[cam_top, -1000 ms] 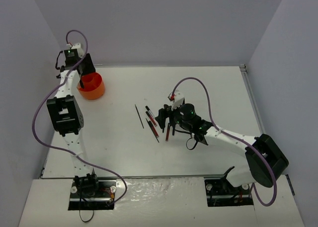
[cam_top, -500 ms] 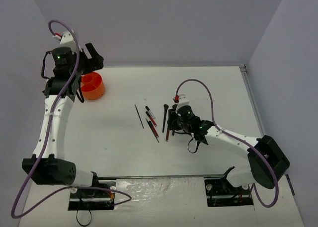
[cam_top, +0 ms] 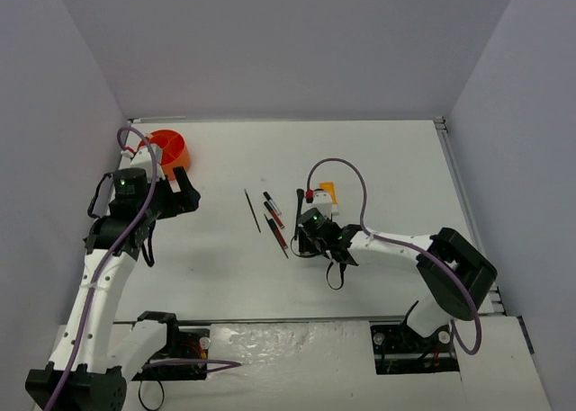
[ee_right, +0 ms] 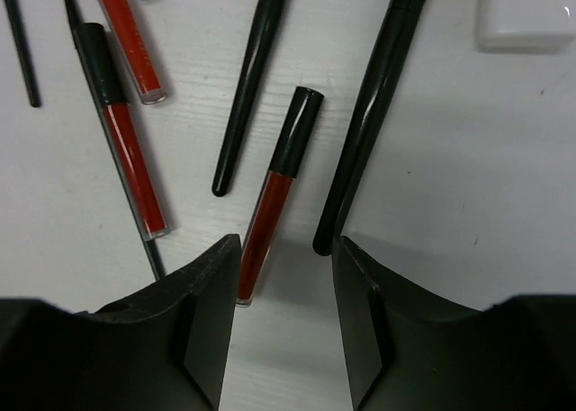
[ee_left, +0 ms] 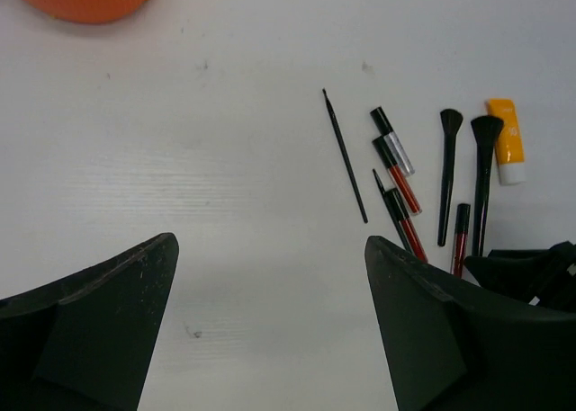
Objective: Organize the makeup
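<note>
The slim red gloss tube with a black cap (ee_right: 279, 182) lay on the white surface (ee_right: 450, 204). Its tail sat between the parted, unclamped fingers of my right pincer (ee_right: 286, 267), its axis running seven to one o'clock. A black brush handle (ee_right: 373, 114) crowded it at two o'clock, and a second black brush handle (ee_right: 252, 78) at eleven. My left pincer (ee_left: 270, 249), spread wide and empty, hung well apart.

Beyond our left gripper's (ee_left: 270, 249) parted fingers we see a thin black pencil (ee_left: 346, 156), red black-capped tubes (ee_left: 401, 184), two black brushes (ee_left: 445, 177) and an orange-white tube (ee_left: 507, 141).
</note>
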Controlling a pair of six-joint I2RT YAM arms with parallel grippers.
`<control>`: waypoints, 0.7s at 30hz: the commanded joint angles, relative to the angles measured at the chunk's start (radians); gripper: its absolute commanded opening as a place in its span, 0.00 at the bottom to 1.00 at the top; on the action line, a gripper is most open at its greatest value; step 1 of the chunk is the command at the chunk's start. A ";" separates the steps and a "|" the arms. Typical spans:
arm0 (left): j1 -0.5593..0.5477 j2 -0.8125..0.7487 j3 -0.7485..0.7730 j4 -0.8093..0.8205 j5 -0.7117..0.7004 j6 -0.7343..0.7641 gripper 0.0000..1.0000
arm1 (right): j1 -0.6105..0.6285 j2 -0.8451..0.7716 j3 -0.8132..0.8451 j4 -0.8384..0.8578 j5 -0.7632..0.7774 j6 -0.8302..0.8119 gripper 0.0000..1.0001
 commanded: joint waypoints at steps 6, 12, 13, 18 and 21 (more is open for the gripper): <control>-0.001 -0.153 -0.105 0.013 -0.049 0.044 0.90 | 0.033 0.096 0.068 0.008 0.108 0.073 0.37; -0.001 -0.133 -0.100 0.004 -0.042 0.045 0.92 | 0.039 0.113 0.065 0.008 0.103 0.086 0.30; -0.001 -0.134 -0.100 0.005 -0.041 0.045 0.92 | 0.039 0.107 0.059 0.008 0.102 0.089 0.29; -0.001 -0.139 -0.103 0.006 -0.040 0.044 0.93 | 0.040 0.074 0.026 -0.013 0.089 0.111 0.32; -0.001 -0.139 -0.104 0.005 -0.038 0.044 0.93 | 0.050 0.058 0.016 -0.035 0.084 0.119 0.33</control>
